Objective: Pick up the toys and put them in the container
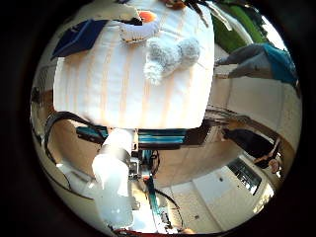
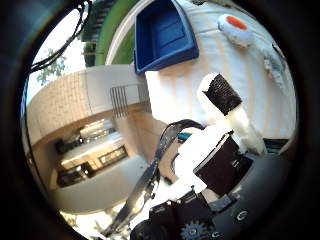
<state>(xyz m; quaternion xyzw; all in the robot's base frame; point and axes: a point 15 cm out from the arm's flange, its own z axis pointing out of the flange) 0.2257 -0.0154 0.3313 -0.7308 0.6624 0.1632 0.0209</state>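
A grey fluffy bone-shaped toy [image 1: 170,57] lies on a table covered with a white and peach striped cloth [image 1: 113,84]. Beside it on the cloth rests a white soft toy with an orange spot [image 1: 140,27]. A blue container [image 2: 162,35] stands empty on the cloth near one corner. My right hand [image 2: 220,135] reaches over the table's edge, toward both toys. One white finger with a black pad [image 2: 220,95] reaches out straight, with nothing in its hold.
Another orange-brown thing [image 1: 175,4] shows partly at the cloth's far side. A teal frame [image 1: 158,136] runs along the table's near edge. Pale tiled walls and a green strip [image 2: 112,35] lie beyond the table.
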